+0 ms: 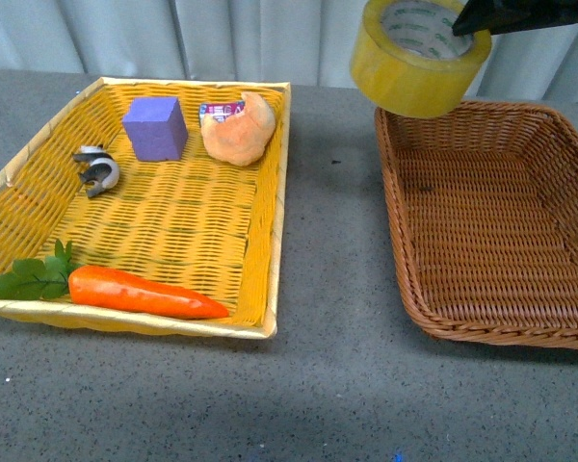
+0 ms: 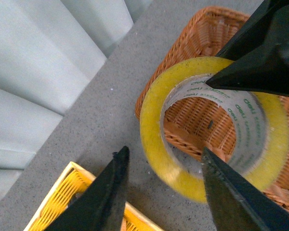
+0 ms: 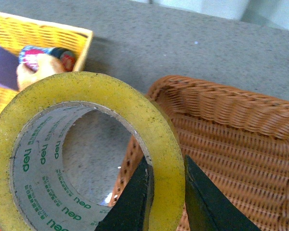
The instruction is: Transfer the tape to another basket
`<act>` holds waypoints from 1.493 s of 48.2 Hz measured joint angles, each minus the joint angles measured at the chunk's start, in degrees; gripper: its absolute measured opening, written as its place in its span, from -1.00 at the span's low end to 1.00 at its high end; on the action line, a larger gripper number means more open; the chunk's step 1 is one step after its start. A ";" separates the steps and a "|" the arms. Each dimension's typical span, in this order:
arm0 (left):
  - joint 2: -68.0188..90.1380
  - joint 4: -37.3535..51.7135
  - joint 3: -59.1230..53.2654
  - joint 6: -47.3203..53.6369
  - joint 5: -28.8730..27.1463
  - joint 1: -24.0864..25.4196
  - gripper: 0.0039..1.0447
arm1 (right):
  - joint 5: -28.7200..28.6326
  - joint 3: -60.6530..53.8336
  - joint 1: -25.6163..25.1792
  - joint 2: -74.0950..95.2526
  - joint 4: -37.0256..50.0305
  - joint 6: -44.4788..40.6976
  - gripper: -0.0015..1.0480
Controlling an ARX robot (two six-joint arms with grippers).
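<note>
Above the grey table (image 1: 337, 241), the right gripper (image 3: 167, 163), clamped on the tape (image 1: 419, 58), hung over the basket (image 1: 559, 332) rim, its floor toward the table's near-right corner.

In front of me a yellow basket (image 1: 279, 192) sits on the grey table (image 1: 328, 366), and everything else I place by it. Toward its far wall stands a purple cube (image 1: 155, 128). Beside the cube, with a gap between, an orange croissant (image 1: 241, 130) lies in the far right corner. A small printed packet (image 1: 217, 113) is tucked against the croissant on the far-wall side. Near the left wall lies a curled grey-and-white metal clip (image 1: 97, 169). Along the near wall lies a carrot (image 1: 144, 293), tip toward the near right corner, its green leaves (image 1: 29, 277) at the near left corner. Beyond the basket hangs a pale curtain (image 1: 222, 38).
</note>
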 joint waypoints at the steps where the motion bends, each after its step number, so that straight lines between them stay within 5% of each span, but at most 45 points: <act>1: -0.42 0.42 -0.22 -0.42 0.33 0.04 -0.10 | 0.74 0.42 -0.33 0.52 0.00 0.31 -0.72; 7: -4.37 6.78 -3.87 -4.33 -0.94 1.53 0.35 | 2.67 2.21 -2.29 3.04 -0.33 1.70 -0.72; 15: -8.90 21.22 -13.20 -9.09 -14.16 5.90 0.91 | 4.81 0.66 -4.79 4.61 -1.16 1.68 -0.72; 19: -9.92 27.80 -19.78 -14.75 -24.02 9.38 0.88 | 5.77 -2.91 -6.12 4.63 -1.25 1.33 -0.72; 25: -10.43 30.97 -26.05 -21.81 -30.18 12.48 0.88 | 3.37 -8.15 -7.10 4.63 -0.33 0.85 -0.72; 33: -11.56 35.04 -32.89 -34.84 -34.47 14.27 0.88 | 4.15 -13.84 -6.86 6.34 3.41 -0.68 -0.73; 45: -13.81 35.80 -33.88 -38.03 -35.95 14.32 0.88 | 6.01 -14.67 -7.23 8.00 6.69 -2.84 -0.73; 64: -20.41 38.25 -38.16 -43.85 -45.90 15.23 0.88 | 4.39 -23.19 -9.81 -3.08 23.19 -4.61 0.48; 70: -25.46 57.11 -49.70 -38.12 -25.46 17.62 0.50 | 4.87 -24.79 -10.43 -5.97 28.06 -5.27 0.82; 72: -28.13 63.52 -55.67 -36.35 -20.15 18.14 0.33 | 9.92 -30.69 -10.25 -5.95 45.33 -2.82 0.64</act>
